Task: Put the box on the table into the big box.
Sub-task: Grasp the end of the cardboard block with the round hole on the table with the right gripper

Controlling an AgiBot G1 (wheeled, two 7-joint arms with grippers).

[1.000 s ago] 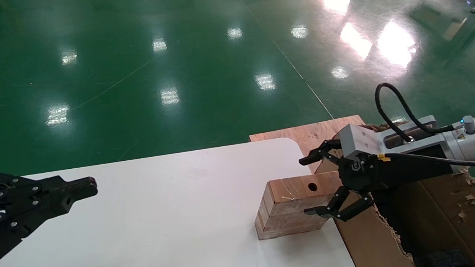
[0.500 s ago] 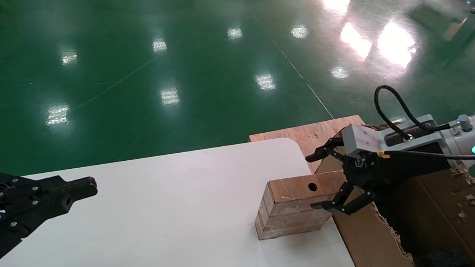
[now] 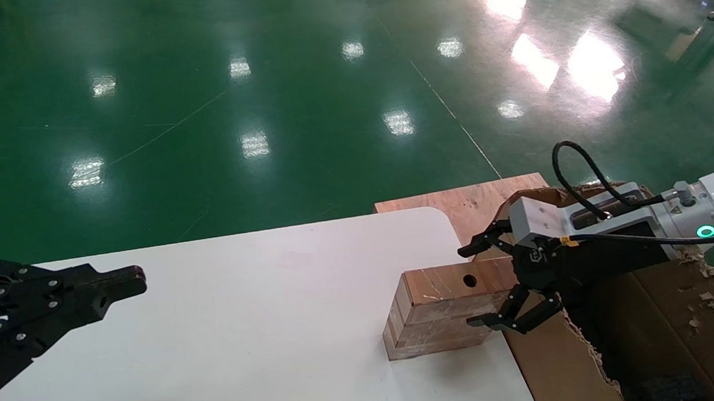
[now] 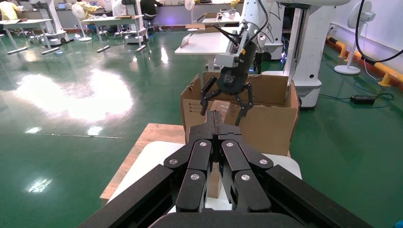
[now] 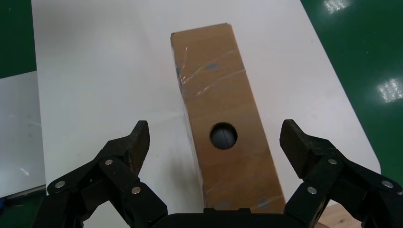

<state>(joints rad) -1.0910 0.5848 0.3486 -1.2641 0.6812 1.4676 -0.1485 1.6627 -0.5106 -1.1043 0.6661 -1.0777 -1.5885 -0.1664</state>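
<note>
The box [image 3: 443,308] is seen lying on the table [image 3: 248,326] near its right edge, its round hole facing up, just beside the big box [image 3: 658,326]. The right gripper [image 3: 478,285] is held at the box's right end with its jaws spread wide, one finger on each side; contact with the cardboard cannot be made out, though a gap seems to remain. The left gripper [image 3: 133,281] is parked above the table's left side, fingers pressed together, well apart from the box.
</note>
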